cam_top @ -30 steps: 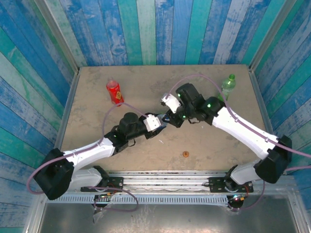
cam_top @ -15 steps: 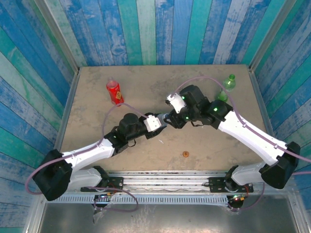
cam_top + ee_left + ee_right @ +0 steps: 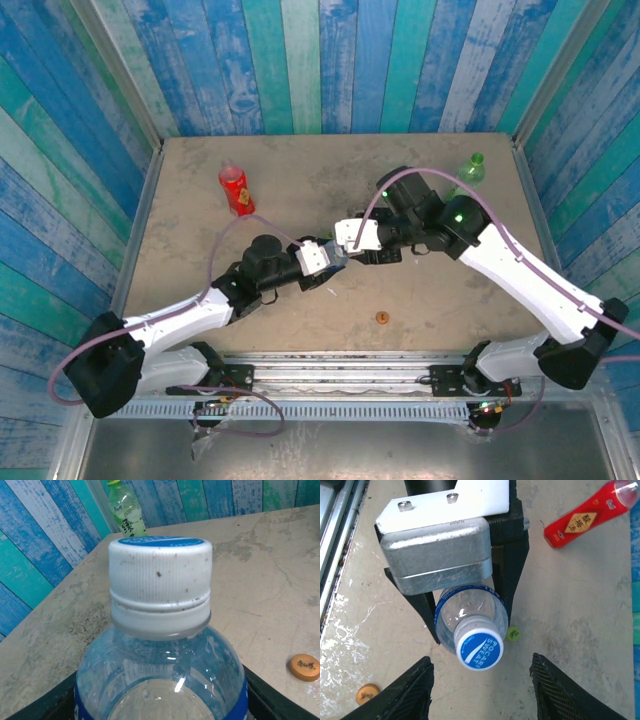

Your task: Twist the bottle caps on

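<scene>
Your right end effector (image 3: 481, 661) sits spread around the blue-white cap (image 3: 480, 649); left end effector (image 3: 469, 611) pinches the clear bottle (image 3: 160, 680); close off-centre and the bottle could twist loose.

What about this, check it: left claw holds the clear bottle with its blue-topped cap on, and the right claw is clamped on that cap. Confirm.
The right claw is open, its fingers standing clear of the cap on either side; the right wrist view shows it. The left claw does hold the clear bottle with its blue-topped cap on.
</scene>
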You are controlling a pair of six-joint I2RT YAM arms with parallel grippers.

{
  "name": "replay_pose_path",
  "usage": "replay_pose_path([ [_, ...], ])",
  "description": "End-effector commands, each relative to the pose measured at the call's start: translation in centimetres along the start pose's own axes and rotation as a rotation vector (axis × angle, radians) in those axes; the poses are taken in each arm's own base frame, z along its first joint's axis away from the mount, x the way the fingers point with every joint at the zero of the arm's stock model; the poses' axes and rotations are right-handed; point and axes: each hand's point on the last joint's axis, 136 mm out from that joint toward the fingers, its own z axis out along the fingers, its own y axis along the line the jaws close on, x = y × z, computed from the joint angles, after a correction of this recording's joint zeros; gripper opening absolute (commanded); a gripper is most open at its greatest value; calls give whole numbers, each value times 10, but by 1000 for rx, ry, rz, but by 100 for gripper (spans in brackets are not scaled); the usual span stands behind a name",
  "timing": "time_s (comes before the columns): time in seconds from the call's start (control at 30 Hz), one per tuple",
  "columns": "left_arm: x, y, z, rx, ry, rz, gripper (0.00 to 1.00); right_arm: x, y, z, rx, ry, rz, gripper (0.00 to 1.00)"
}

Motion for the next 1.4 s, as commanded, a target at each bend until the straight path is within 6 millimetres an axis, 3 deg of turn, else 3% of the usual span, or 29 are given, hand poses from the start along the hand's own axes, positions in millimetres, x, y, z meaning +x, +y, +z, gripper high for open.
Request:
replay_pose_path([
  [0.0,-13,-3,-6,21,-41,3,50,4,7,4,-76,31,-57,50],
  [0.4,-14,-3,-7,18,-44,4,50,9,12,24,-161,63,-24,40],
  [0.5,-13,-2,-6,15,-40,5,50,10,9,25,-155,67,-19,34],
  [0.6,-14,-3,-7,20,-48,4,51,9,9,26,-156,69,-6,18],
  [0.73,-15,-2,-9,7,-55,7,51,10,7,25,-137,75,53,9],
  [0.87,-15,0,-9,-3,-55,8,50,4,-5,29,-51,18,301,3],
  [1.0,-11,2,-9,-19,-40,12,50,7,-30,31,120,-52,824,0],
  [1.1,-10,3,-8,-26,-34,14,50,6,-25,39,79,-88,1142,0],
  [1.2,-7,6,-8,-44,-24,16,51,16,-15,51,54,-18,1459,1],
  [1.37,-6,7,-9,-55,-19,17,50,20,-10,48,86,34,1493,1],
])
